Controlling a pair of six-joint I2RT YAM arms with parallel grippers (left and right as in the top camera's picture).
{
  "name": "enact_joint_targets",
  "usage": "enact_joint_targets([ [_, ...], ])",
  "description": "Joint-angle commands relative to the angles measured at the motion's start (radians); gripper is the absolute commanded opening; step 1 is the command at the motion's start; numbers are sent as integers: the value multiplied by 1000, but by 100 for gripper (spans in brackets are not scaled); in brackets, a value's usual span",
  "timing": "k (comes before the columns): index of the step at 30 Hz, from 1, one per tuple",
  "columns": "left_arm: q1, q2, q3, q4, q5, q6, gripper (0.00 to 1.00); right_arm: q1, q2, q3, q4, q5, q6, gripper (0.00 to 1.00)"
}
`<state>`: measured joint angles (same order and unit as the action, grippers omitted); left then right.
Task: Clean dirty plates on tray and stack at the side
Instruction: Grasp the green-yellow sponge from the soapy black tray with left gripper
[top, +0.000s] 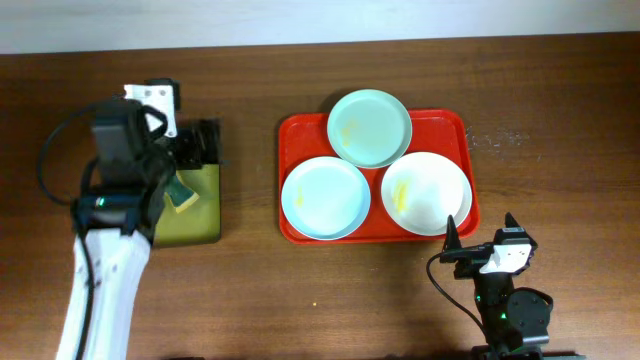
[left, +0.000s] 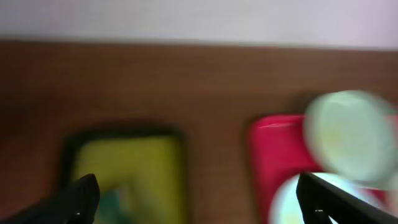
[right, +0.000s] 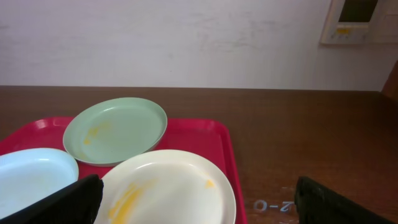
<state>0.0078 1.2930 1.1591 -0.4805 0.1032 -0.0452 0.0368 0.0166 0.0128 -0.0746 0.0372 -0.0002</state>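
Plates first: none is cleaned or stacked yet, so by my read you're at the very start.

On the left, your left gripper hovers over the small black-rimmed tray with its jaws spread wide and nothing in them. The wrist view is blurred, but the sponge lies below in that tray, not picked up.

In the middle, the red tray carries all three. The pale blue plate sits front left, the mint plate at the back overlaps its neighbours, and the white plate sits front right. Each shows yellow smears.

On the right, your right gripper waits just beside the tray's near corner, wide open and empty. No stack stands on the table.
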Motion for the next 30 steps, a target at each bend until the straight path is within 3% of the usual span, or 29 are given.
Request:
enact_joint_targets([
  [1,27,139,16,-45,-358,-62,99,-5,-4,-7,-4,1,4,99],
  [5,110,317,16,-32,-269,-331,99,-5,-4,-7,-5,1,4,99],
  [10,159,512,16,-29,-193,-336,99,-5,-4,-7,-4,1,4,99],
  [19,159,686,16,0,-238,-336,98,-5,-4,-7,-5,1,4,99],
  [21,159,700,16,2,-238,-336,68,-5,-4,-7,-5,1,4,99],
  [22,159,700,16,7,-238,-336,42,-5,-4,-7,-4,1,4,99],
  [23,159,699,17,24,-239,-336,2,-5,-4,-7,-4,1,4,99],
  [28,159,614,56,-14,-232,-336,0,-5,-4,-7,-5,1,4,99],
  [30,159,493,73,-47,-139,-336,0,-5,-4,-7,-4,1,4,99],
])
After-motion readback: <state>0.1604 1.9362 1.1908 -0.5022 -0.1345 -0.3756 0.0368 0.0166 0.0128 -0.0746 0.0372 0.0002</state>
